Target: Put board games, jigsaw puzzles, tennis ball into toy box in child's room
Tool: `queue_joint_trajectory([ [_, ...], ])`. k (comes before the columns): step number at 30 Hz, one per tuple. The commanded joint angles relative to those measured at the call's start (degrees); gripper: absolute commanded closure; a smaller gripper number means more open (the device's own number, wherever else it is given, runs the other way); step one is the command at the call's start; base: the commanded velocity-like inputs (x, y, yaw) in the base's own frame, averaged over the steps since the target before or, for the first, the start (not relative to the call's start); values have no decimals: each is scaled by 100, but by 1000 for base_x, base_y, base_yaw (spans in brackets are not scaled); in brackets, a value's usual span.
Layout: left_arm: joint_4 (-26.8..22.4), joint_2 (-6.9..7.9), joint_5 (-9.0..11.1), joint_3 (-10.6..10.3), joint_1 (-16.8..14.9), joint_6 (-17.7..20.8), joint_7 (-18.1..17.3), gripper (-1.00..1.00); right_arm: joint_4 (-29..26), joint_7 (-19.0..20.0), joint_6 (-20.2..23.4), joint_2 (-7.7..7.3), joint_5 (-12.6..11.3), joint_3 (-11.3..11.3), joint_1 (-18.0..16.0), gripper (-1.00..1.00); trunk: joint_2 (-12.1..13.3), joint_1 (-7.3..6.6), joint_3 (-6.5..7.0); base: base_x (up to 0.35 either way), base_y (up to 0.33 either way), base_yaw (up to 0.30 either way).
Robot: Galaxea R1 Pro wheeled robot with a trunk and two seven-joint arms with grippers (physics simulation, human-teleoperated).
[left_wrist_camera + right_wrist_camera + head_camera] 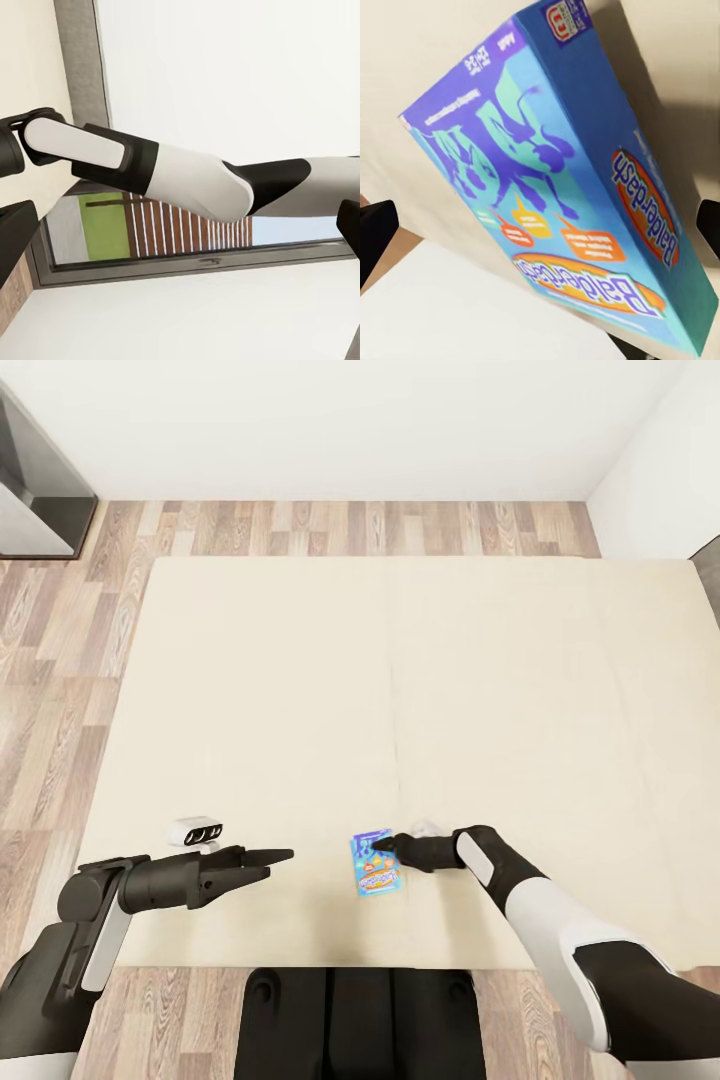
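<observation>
While the small blue board game (375, 864) is lying flat near the front edge of the bed (300, 660), the right end effector (385, 847) is reaching over its top edge, fingers spread wide around it. The left end effector (280, 857) is hanging nearby, wide open and holding nothing.

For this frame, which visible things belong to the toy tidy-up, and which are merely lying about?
Job:
- small blue board game, lying flat near the bed's near edge
- bed under it
- right gripper, open, at the game's top edge
- left gripper, hovering over the bed

Lying about:
- nothing else on the bed
</observation>
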Motion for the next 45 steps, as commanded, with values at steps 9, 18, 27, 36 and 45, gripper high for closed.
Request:
queue_joint_trajectory([
  [9,-2,0,-3,0,-1,61,-21,-100,-7,-13,-73,213,16,75,-3,-100,-9,3,-6,0,0,0],
  [18,-2,4,-3,-2,-2,61,-21,-100,-15,26,-77,321,-7,413,-6,-100,-9,3,-6,0,0,0],
  [27,-1,1,-3,-2,0,61,-21,-100,-28,37,-78,260,-12,409,-6,-100,-9,3,-6,0,0,0],
  [36,-3,5,-3,-1,-1,61,-21,-100,-261,41,-69,254,-15,422,-4,-100,-9,3,-6,0,0,0],
  [45,-1,0,-3,1,-1,61,-21,-100,-325,36,-76,296,-13,407,-7,-100,-9,3,-6,0,0,0],
])
